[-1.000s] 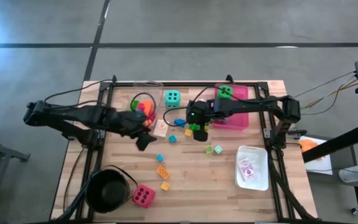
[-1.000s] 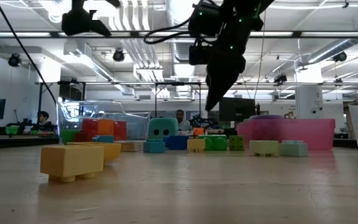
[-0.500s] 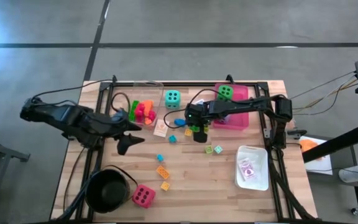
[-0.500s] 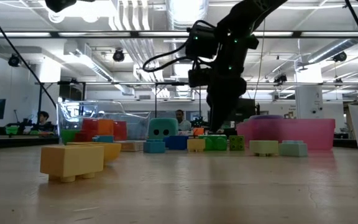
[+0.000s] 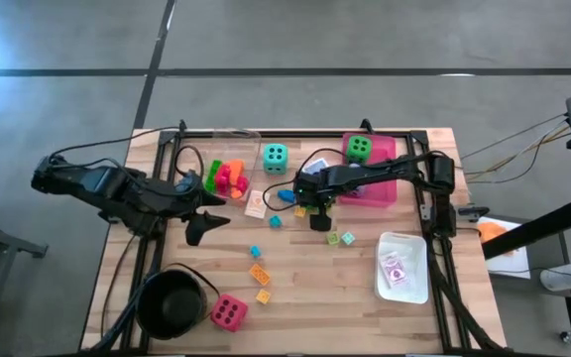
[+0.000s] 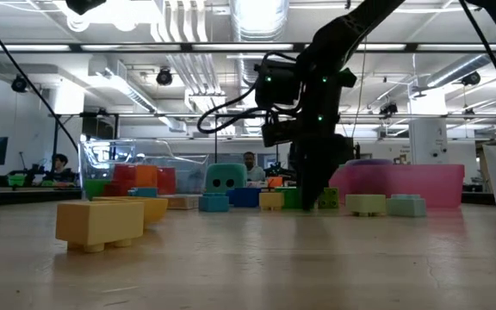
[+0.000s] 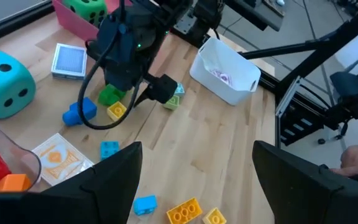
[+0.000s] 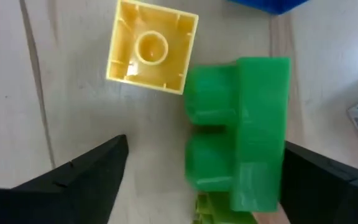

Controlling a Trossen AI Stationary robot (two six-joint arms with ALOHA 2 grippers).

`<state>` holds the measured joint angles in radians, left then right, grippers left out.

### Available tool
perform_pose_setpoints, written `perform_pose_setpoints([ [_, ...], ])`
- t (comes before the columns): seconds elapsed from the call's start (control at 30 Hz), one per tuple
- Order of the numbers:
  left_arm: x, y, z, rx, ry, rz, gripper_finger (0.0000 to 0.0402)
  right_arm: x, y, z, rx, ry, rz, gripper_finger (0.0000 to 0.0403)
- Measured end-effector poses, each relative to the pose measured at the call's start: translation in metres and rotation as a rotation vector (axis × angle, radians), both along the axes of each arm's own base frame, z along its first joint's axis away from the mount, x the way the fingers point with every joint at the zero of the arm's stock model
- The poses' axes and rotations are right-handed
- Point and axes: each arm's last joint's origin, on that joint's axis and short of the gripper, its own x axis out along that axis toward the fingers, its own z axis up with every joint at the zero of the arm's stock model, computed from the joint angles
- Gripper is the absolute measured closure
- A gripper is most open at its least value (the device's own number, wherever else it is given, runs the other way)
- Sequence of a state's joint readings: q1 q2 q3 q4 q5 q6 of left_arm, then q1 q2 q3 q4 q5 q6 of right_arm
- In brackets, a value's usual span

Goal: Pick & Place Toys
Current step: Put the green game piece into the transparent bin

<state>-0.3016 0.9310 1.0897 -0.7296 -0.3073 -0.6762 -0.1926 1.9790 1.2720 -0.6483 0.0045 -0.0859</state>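
**Jaws down over a green block**

Right gripper (image 5: 315, 210) sits low over the middle of the desk (image 5: 315, 288), its jaws spread to either side of a green block (image 8: 244, 134), with a yellow block (image 8: 151, 46) just beside it (whether the jaws touch the green block I cannot tell). Left gripper (image 5: 201, 220) hovers nearer the left edge, jaws spread and holding nothing. The teal die (image 5: 275, 157) lies near the far edge, the green die (image 5: 359, 148) inside the pink tray (image 5: 385, 183), and the pink-red die (image 5: 229, 312) near the front edge beside the black pot (image 5: 171, 302). Small blocks (image 5: 259, 274) are scattered across the desk's centre.
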Motion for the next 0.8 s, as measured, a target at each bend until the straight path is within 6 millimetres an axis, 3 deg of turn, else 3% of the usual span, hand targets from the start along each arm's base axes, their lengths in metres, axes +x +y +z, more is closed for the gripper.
perform_pose_setpoints([
  [0.57,0.0,0.0,0.0,-0.001,-0.003,0.0,0.0093,-0.001,-0.001,0.006,-0.049,-0.016,-0.042,0.0377],
  [0.8,0.0,0.0,0.0,-0.001,0.0,0.0,0.0093,-0.003,-0.001,0.012,-0.03,-0.026,-0.072,0.0388],
])
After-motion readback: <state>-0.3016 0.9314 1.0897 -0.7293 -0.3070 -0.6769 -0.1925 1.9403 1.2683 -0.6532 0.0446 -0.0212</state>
